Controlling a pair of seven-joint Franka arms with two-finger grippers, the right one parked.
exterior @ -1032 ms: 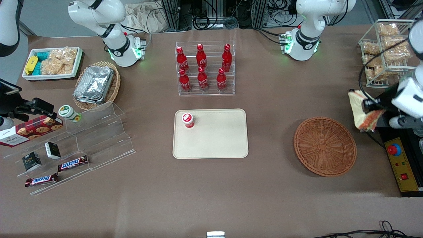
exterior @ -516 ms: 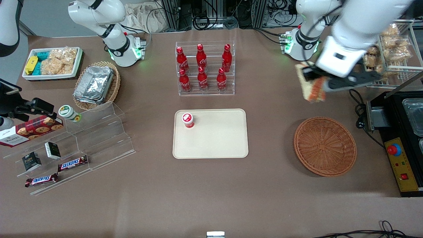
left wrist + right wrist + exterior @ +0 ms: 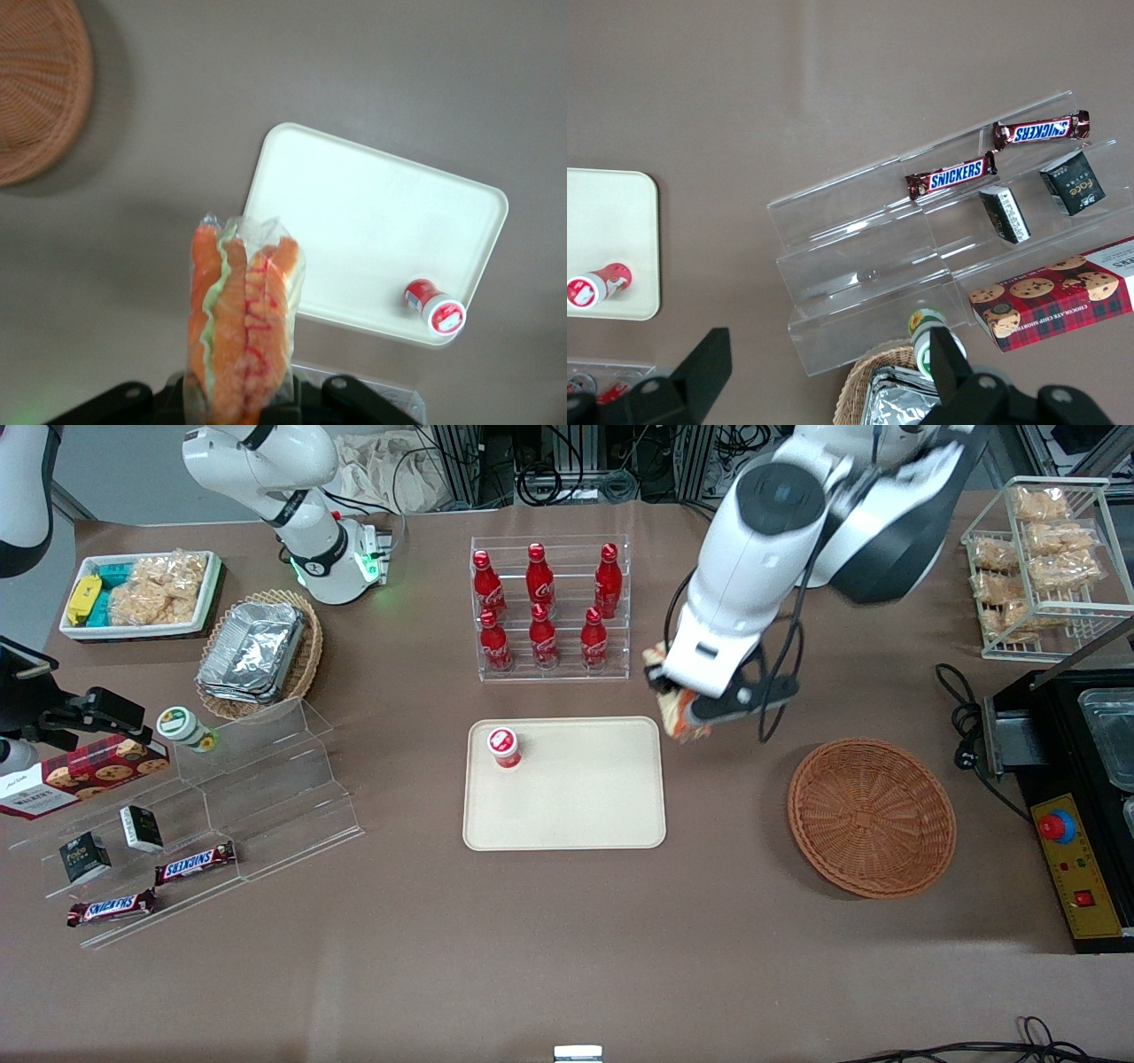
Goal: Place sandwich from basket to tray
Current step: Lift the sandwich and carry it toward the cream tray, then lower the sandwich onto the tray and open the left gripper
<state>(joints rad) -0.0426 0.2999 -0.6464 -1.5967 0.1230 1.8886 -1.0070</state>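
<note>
My gripper [image 3: 687,707] clamped on the sandwich [image 3: 241,323], above the tray [image 3: 585,815] corner, red-capped cup [image 3: 504,747] on tray, wrapped breads still in basket [image 3: 872,816]

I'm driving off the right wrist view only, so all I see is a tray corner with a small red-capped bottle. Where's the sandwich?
Observer: The gripper holds the sandwich in the air, just off the tray corner nearest the working arm's end.
Operator: Anything left in the basket?
Observer: Yes, the basket holds several wrapped breads.
Operator: What's on the tray?
Observer: Only the red-capped bottle, in a corner toward the parked arm's end.
</note>
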